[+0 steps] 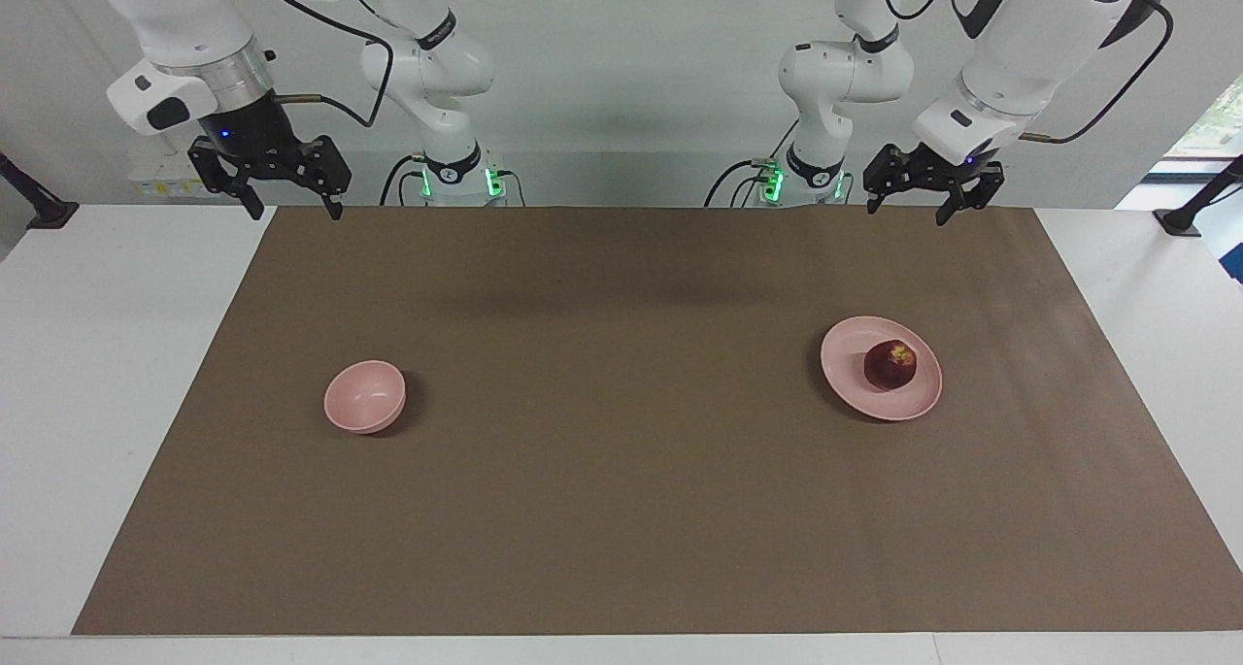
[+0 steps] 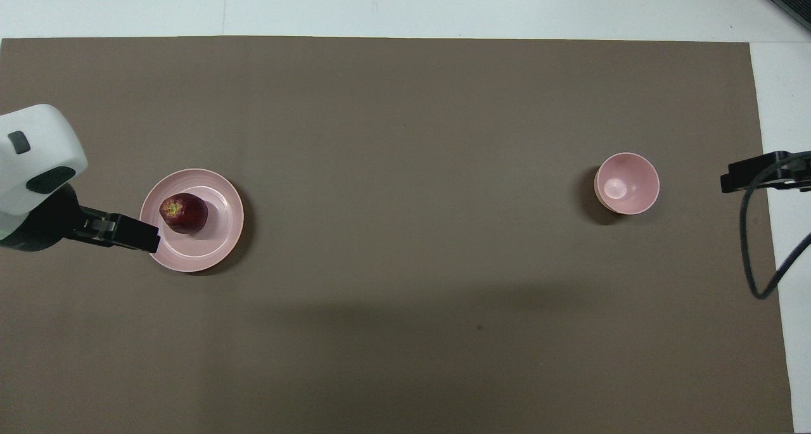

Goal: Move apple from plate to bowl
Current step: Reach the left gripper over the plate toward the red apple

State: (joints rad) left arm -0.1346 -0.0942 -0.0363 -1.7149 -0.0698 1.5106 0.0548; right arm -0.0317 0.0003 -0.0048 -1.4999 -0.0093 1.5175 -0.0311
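Resting on the plate (image 1: 847, 375), toward the left arm's end of the tabletop (image 1: 87, 374), was the apple (image 1: 890, 365): small, dark red, roundish and matte, its yellowish stem dimple turned upward and slightly away from the bowl. It had no marked long axis. It sat off the plate's centre, on the part toward the left arm's end. The plate was flat, shallow, round and pale pink with a smooth raised rim, lying on a plain brown mat (image 1: 621, 510) that covered most of the white tabletop.

Well apart from it, toward the right arm's end, stood the bowl (image 1: 364, 396), small, deep, round, smooth, pale pink and upright, with nothing visible inside.

The left gripper (image 1: 920, 203) hung high over the mat near the plate, its white forearm slanting down from above, black fingers pointing downward and spread wide with nothing between them. In the overhead view its tip overlapped the plate's rim beside the apple; the facing view showed it raised clear of both.

The right arm waited, its gripper (image 1: 288, 202) raised over the bowl's end of the mat, fingers pointing down and spread wide, holding nothing.
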